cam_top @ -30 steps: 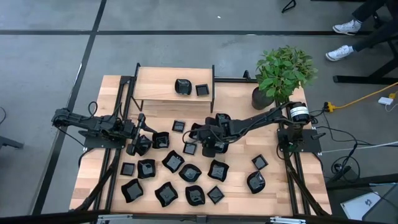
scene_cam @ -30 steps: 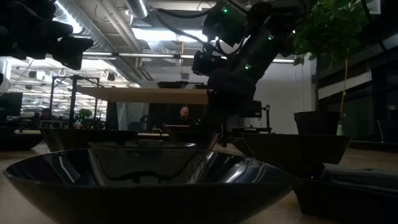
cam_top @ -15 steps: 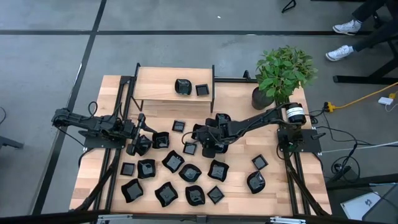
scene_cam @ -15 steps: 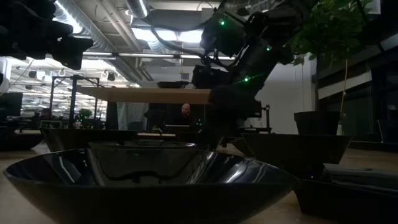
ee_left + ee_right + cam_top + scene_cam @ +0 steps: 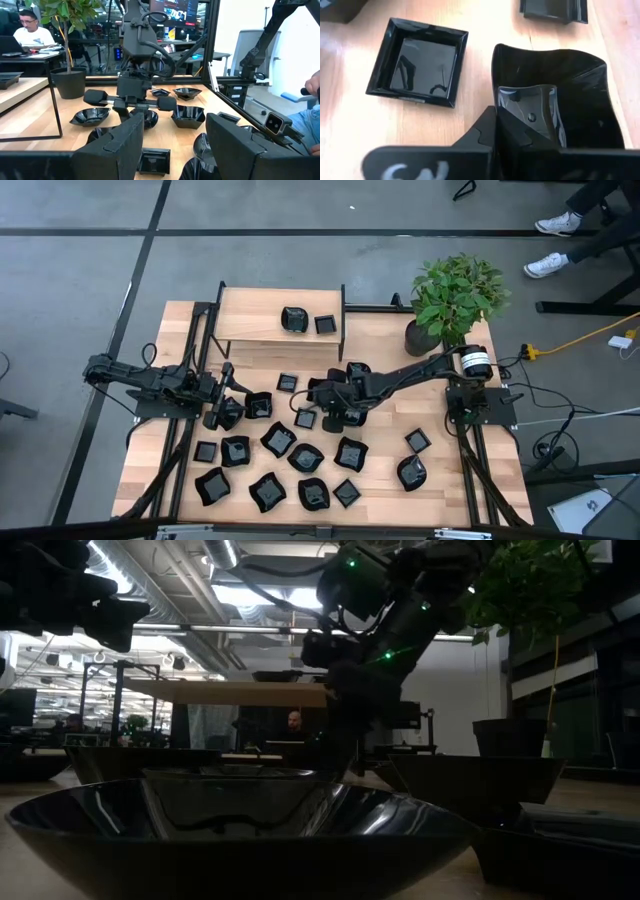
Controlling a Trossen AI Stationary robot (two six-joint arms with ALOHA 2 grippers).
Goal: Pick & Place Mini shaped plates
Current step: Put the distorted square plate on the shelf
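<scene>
High view is showing the left end effector (image 5: 222, 412) held raised over the left side of the table (image 5: 440, 480), its fingers (image 5: 117, 150) standing wide apart with nothing between them. Just beside it a plate (image 5: 258, 405) is lying flat. Below and to the right, most of the black plates (image 5: 278, 441) are lying scattered across the front half of the table, square, round and wavy-edged ones mixed, most a little apart from each other. Behind them a raised shelf (image 5: 260, 320) is carrying two more plates: a larger one (image 5: 293, 319) and a small square one (image 5: 325, 324) just beside it.

Near the table's middle the right end effector (image 5: 331, 417) is reaching in from the right, down among the plates. In the right wrist view its fingers are pressed close together on the near rim of a wavy plate (image 5: 560, 95), which seems to be resting on the wood, though the contact underneath is hidden. A square plate (image 5: 420, 62) is lying flat just beside that one, not touching it.

Farther right, two plates (image 5: 411, 472) are lying apart from the main group. A potted plant (image 5: 455, 295) is standing at the table's back right corner.
</scene>
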